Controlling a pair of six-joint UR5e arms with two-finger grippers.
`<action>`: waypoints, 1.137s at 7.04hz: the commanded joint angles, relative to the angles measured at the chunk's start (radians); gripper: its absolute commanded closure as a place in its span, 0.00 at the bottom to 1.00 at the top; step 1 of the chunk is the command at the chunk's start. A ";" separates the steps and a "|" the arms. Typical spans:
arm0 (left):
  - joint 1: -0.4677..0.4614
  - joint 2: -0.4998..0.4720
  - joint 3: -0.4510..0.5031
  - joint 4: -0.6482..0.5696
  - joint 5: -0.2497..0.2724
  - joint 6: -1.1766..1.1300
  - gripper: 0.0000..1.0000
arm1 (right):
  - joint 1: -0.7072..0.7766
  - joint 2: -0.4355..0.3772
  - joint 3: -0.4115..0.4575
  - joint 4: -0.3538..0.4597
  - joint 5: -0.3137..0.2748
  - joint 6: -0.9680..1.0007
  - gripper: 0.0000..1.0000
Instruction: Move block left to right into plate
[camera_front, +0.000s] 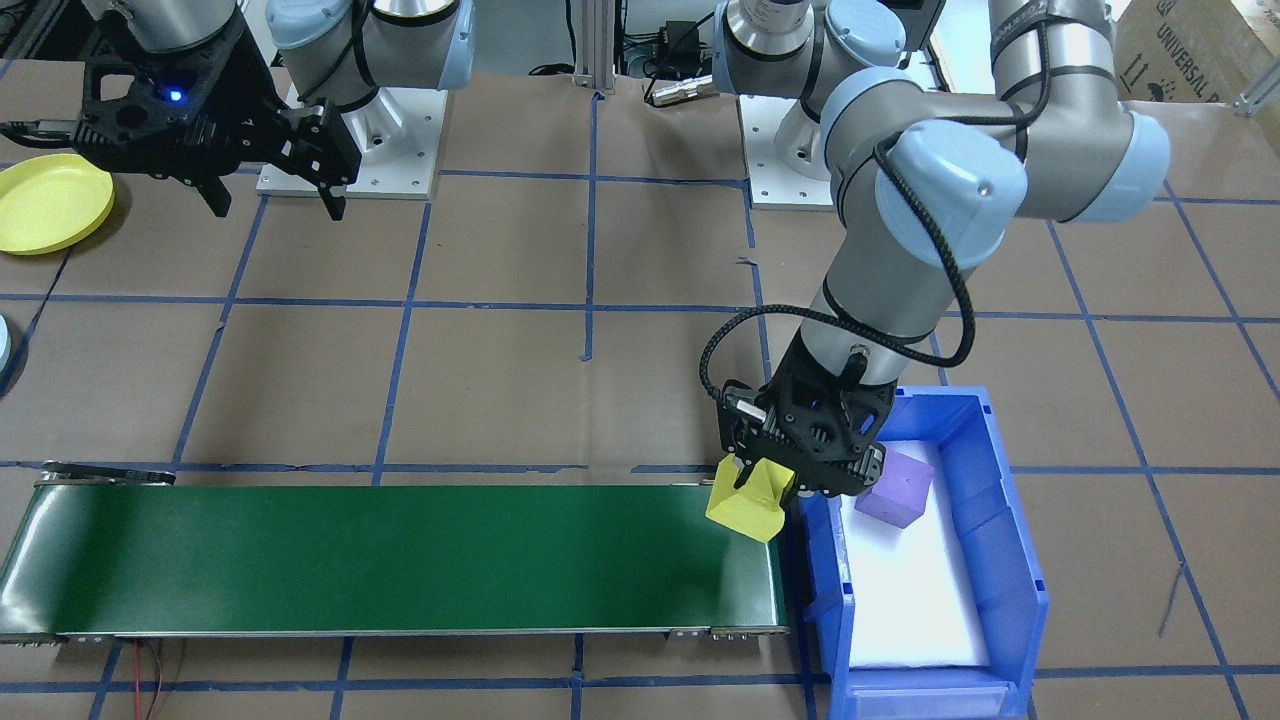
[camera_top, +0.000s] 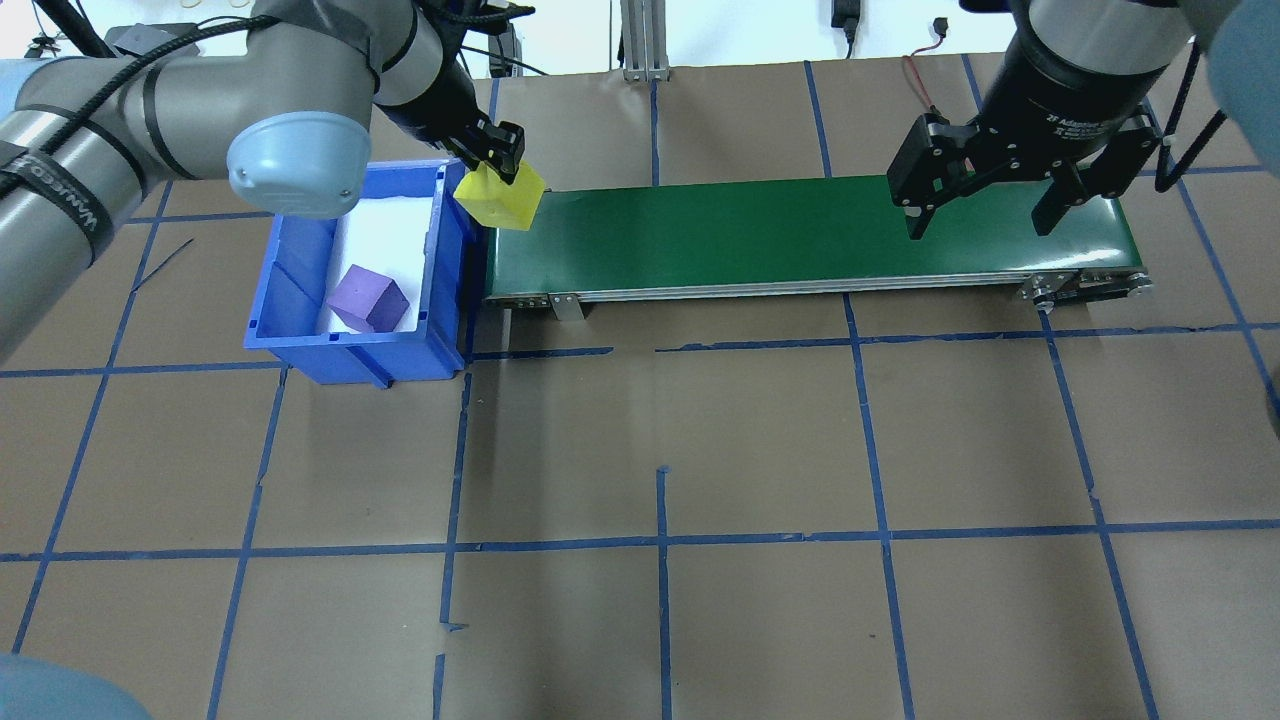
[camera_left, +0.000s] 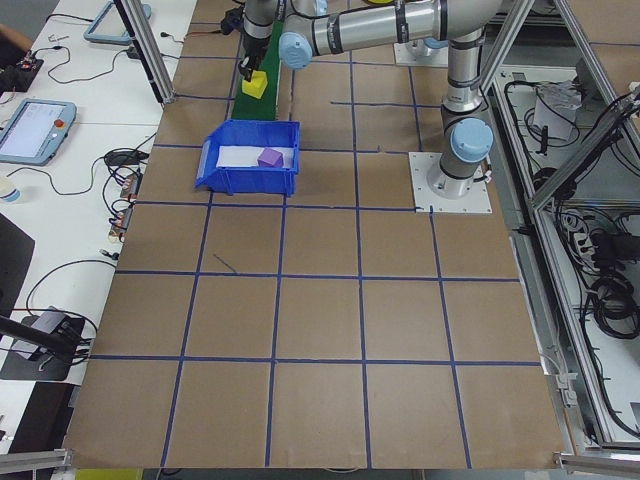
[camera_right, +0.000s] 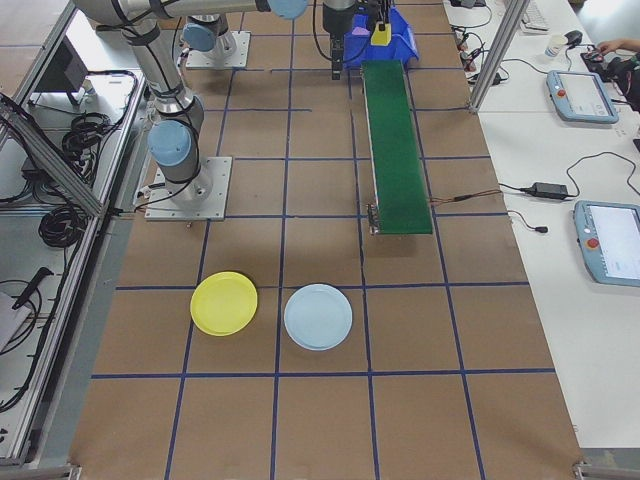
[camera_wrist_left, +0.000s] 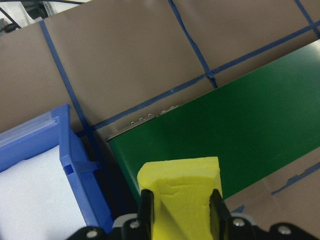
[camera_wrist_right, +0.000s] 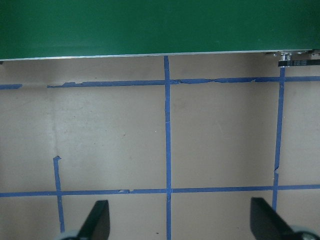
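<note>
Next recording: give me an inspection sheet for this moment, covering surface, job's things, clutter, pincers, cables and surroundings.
Surface: brown table with a blue tape grid.
Job's things: yellow block held over the green conveyor's end beside the blue bin; yellow plate empty, beyond the conveyor's other end.
Clutter: purple block in the bin; light blue plate beside the yellow one.
Pincers: left pincer shut on the yellow block; right pincer open, empty, above the table beside the conveyor.
Cables: black cable looped along the left arm.
Surroundings: side benches with tablets.
</note>
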 joint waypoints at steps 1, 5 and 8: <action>-0.010 -0.050 -0.002 0.014 0.021 -0.008 0.67 | 0.000 0.000 0.000 0.000 0.000 0.000 0.00; -0.010 -0.098 0.012 0.059 0.056 -0.009 0.65 | 0.000 0.000 0.005 0.000 0.000 0.000 0.00; -0.010 -0.122 0.012 0.091 0.056 -0.013 0.63 | 0.000 0.000 0.005 0.000 0.002 0.000 0.00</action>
